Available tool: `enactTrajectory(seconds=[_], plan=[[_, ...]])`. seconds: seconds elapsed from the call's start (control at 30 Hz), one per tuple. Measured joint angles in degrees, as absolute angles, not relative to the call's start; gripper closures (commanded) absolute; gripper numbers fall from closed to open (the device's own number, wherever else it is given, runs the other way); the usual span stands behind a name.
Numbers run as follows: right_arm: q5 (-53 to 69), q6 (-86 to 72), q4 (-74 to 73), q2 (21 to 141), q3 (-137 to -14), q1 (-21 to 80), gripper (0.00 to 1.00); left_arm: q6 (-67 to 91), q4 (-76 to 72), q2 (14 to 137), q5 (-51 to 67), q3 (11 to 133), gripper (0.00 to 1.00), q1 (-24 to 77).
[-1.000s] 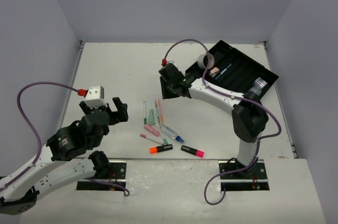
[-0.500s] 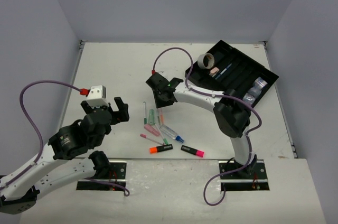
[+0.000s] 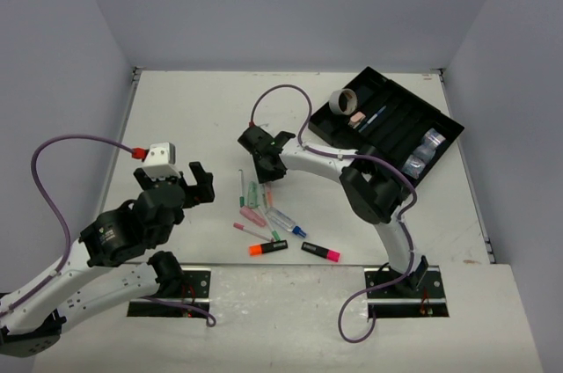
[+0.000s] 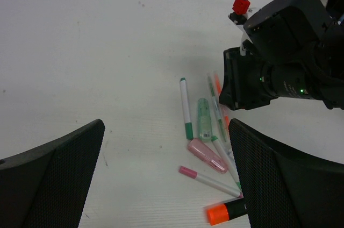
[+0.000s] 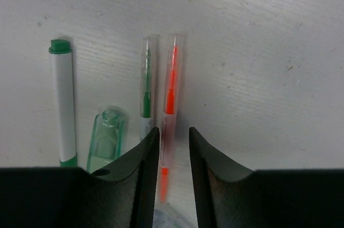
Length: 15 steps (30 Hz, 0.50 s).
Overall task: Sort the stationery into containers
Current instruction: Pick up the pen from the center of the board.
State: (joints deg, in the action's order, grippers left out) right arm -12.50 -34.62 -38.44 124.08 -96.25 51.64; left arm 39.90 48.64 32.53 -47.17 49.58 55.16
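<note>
White tabletop (image 3: pixel 176 109) fills the enclosure, with grey walls on three sides and a black tray (image 3: pixel 406 118) sitting askew in the far right corner. A second ago the right arm was up beside that tray. It has since swung left and down, and the right gripper (image 5: pixel 173 134) now hangs low over the loose pile of pens in the middle of the table.

In the wrist view its jaws straddle the orange pen (image 5: pixel 171 83). They have drawn in to a narrow gap over the last second, but a sliver of table shows between the pen and the right-hand jaw, so nothing is pinched yet. A thin green pen (image 5: pixel 147 77) lies just beside the orange one, parallel to it. A clear green cap (image 5: pixel 106 136) and a white pen with green ends (image 5: pixel 63 104) lie further over.

The left gripper (image 4: pixel 166 158) has not moved. It waits well to the left of the pile with its jaws spread wide and nothing in them.

The tray already holds a tape ring (image 3: pixel 343 102), a pink eraser (image 3: pixel 358 117), a pen and some shiny cubes (image 3: pixel 422 149). Most pens and both highlighters (image 3: pixel 268 248) remain on the table. I judge this to be the start of another pick, with the orange pen as target. The green neighbour lies close enough to get caught as the jaws close.
</note>
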Motion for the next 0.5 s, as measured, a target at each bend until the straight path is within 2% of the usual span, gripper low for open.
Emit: enactTrajectory(seconds=[0.43, 0.5], plan=[[-12.53, -36.06, -38.84, 124.90, -95.16, 51.11, 0.91, 39.92, 48.82, 31.83, -47.22, 49.58, 0.00, 55.16], [-12.48, -36.29, -38.28, 124.35, -94.18, 50.77, 0.97, 39.90, 48.82, 31.75, -47.22, 49.58, 0.00, 55.16]])
